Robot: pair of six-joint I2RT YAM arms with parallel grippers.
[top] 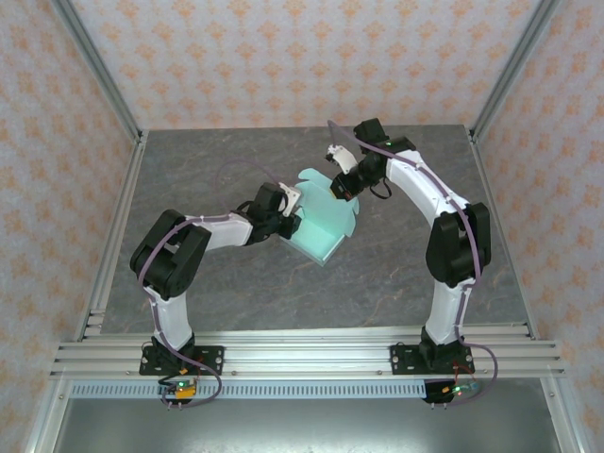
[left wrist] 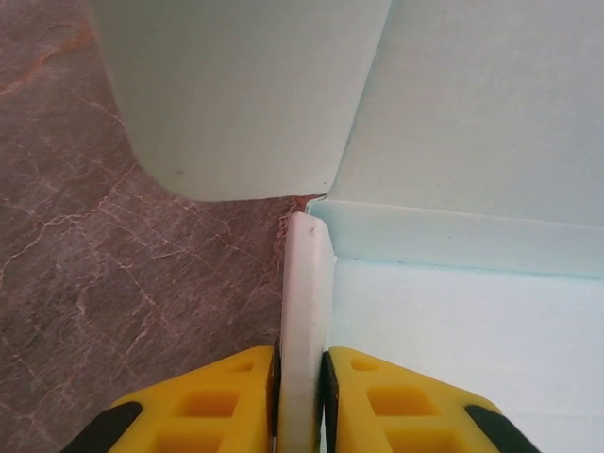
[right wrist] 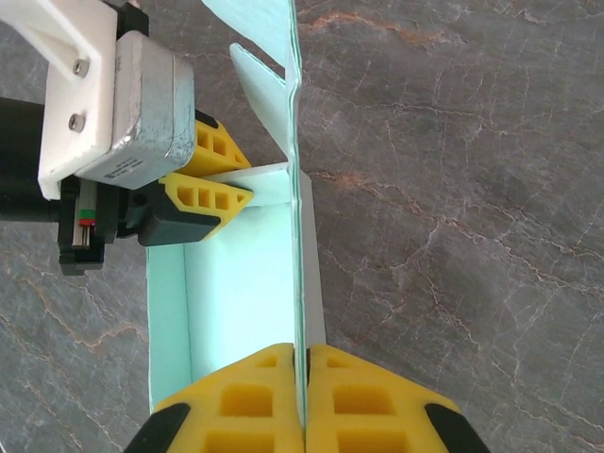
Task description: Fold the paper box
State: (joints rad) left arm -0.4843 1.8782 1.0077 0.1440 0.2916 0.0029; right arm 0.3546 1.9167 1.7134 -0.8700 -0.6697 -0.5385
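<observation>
Inward, both grippers (left wrist: 302, 363) (right wrist: 304, 359) tight on paper box (top: 321, 234).

arms (top: 444, 307): white links, black joints | cables (top: 140, 269): purple | tool fingers (right wrist: 255, 396): yellow, hollow-celled

Robot lab test cell: grey marble-patterned tabletop (top: 236, 302) boxed in by peach floral-print wall panels (top: 302, 57) on silver aluminium corner posts (top: 99, 66); white-and-black robot arms (top: 451, 255) bolted to silver aluminium extrusion rails (top: 311, 344) at near edge.
</observation>
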